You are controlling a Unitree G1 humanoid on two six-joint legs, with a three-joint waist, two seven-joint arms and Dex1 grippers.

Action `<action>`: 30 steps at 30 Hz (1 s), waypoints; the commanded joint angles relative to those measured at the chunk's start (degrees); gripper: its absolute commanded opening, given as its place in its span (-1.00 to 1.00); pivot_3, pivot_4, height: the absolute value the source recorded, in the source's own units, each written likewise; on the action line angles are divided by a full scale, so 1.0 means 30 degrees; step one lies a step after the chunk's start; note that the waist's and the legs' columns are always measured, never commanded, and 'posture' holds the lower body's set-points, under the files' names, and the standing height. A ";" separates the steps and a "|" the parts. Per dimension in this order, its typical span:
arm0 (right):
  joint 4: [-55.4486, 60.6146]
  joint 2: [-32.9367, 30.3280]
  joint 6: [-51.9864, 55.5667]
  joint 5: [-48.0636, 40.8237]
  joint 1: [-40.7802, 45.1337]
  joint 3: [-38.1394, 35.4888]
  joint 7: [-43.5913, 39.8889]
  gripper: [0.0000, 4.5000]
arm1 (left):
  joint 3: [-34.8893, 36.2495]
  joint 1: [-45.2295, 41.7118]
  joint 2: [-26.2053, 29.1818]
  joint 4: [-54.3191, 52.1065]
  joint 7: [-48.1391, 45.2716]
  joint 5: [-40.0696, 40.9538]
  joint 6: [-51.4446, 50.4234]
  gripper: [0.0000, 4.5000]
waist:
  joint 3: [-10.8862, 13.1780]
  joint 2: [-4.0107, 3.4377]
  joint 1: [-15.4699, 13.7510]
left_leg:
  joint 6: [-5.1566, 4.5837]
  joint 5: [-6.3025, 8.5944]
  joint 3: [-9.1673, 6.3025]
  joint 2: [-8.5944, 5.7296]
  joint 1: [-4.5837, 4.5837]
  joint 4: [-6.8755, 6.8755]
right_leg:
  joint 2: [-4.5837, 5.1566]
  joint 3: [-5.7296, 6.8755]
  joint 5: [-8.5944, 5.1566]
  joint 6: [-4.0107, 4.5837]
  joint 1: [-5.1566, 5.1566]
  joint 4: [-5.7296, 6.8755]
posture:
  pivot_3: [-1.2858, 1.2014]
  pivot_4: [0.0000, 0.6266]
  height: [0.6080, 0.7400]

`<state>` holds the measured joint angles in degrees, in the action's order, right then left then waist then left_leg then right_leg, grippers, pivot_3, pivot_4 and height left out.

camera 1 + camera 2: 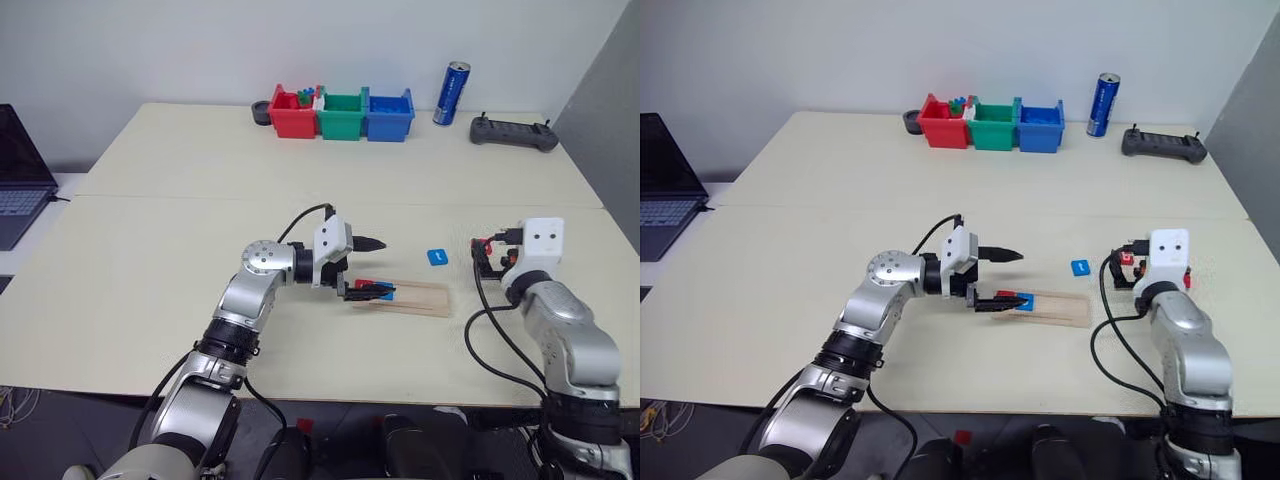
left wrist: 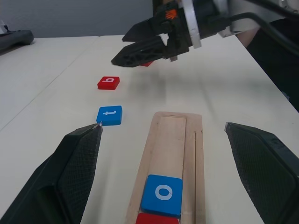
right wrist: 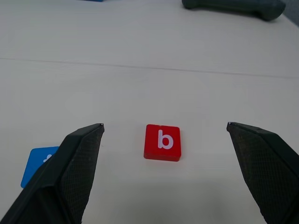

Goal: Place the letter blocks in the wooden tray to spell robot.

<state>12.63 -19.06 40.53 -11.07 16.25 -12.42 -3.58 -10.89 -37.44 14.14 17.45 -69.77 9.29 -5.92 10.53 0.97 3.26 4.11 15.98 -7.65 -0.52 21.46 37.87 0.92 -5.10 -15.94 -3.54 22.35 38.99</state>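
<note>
Currently left hand (image 2: 163, 135) wide open, empty, above wooden tray (image 2: 194, 140); tray holds blue "o" block (image 2: 162, 194) beside red block (image 2: 156, 218). Right hand (image 3: 166, 133) wide open, empty, over red "b" block (image 3: 162, 142). Blue "t" block (image 2: 110, 115) on table (image 1: 180, 200) near tray.

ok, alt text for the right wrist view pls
A red letter block marked b lies flat on the pale table, centred between the open right gripper fingers. A blue letter block sits partly hidden behind one finger; a dark controller lies at the far edge.
</note>
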 commanded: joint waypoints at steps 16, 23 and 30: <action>-0.6090 0.0371 -0.3763 0.0619 0.2371 0.0137 -0.0326 1.00 | -0.0125 0.1051 0.0052 -0.3290 0.1446 0.1824 -0.1218 0.98 | 0.0000 -0.0008 0.0050 | -0.0001 0.0000 0.0005 0.0004 -0.0008 -0.0005 | -0.0003 -0.0003 0.0000 0.0000 0.0000 0.0003 | 0.03 -0.52 1.00; -0.9188 0.0422 -0.4651 0.0487 0.3725 -0.0324 -0.0272 1.00 | -0.0044 0.0787 0.0205 -0.3140 0.1583 0.1832 -0.1167 0.98 | 0.0001 -0.0008 0.0066 | -0.0001 0.0000 0.0013 0.0002 -0.0009 -0.0006 | -0.0002 -0.0009 0.0001 0.0001 0.0000 0.0001 | 0.03 -0.52 1.00; -1.0183 0.0593 -0.5457 0.0474 0.3772 -0.0316 -0.0214 0.18 | -0.0112 0.1096 0.0355 -0.3508 0.1638 0.1849 -0.1170 1.00 | 0.0001 -0.0008 0.0055 | -0.0001 0.0000 0.0010 0.0003 -0.0007 -0.0005 | -0.0002 -0.0008 0.0001 0.0001 0.0000 -0.0002 | 0.03 -0.52 1.00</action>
<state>-17.77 -17.26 24.84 -9.71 27.73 -12.38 -4.72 -10.97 -34.05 15.06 9.53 -65.08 13.88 -9.79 10.53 0.95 3.42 4.11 15.98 -7.62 -0.51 21.45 37.85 0.92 -5.13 -15.93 -3.54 22.35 38.98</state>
